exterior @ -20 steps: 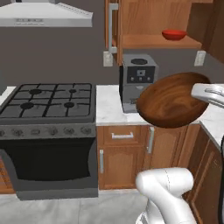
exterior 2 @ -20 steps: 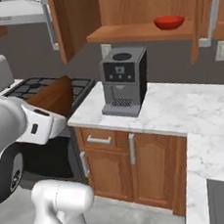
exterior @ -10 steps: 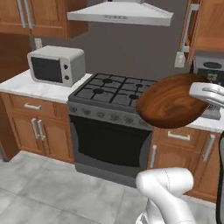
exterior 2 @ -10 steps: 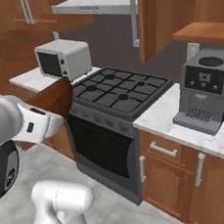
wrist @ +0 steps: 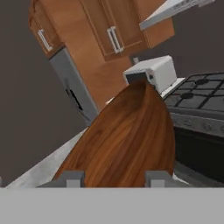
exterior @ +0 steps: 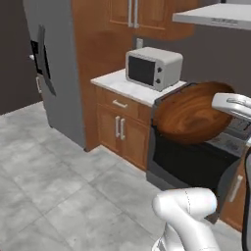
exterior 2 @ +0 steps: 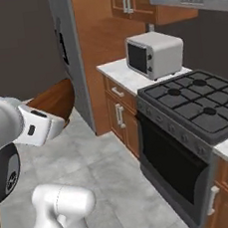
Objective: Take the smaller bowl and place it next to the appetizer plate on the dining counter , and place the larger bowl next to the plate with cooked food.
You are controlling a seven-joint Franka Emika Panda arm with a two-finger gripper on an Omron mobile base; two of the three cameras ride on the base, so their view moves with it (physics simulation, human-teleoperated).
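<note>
Gripping the larger bowl [wrist: 127, 140] at its near rim, the gripper [wrist: 114, 178] has a finger [wrist: 72, 178] on either side of the wooden wall, jaws part closed on it. In the hand view the bowl stretches away from the fingertips, tilted on edge, its grain running lengthwise.

From the left base view the bowl [exterior: 192, 113] hangs in the air with its hollow turned toward the camera, just left of the white hand. From the right base view only a slice of its brown side [exterior 2: 53, 102] shows behind the wrist.

Beyond the bowl stands a stove [exterior 2: 201, 107] with a black oven door below it. Past that, a white microwave [exterior: 153, 67] sits on a marble worktop [exterior: 122, 84] over wooden cabinets [exterior: 118, 128]. Farther along is a tall grey fridge [exterior: 51, 73]. A range hood [exterior: 215, 14] hangs above the stove. Grey floor tiles [exterior: 54, 181] lie well below the bowl.
</note>
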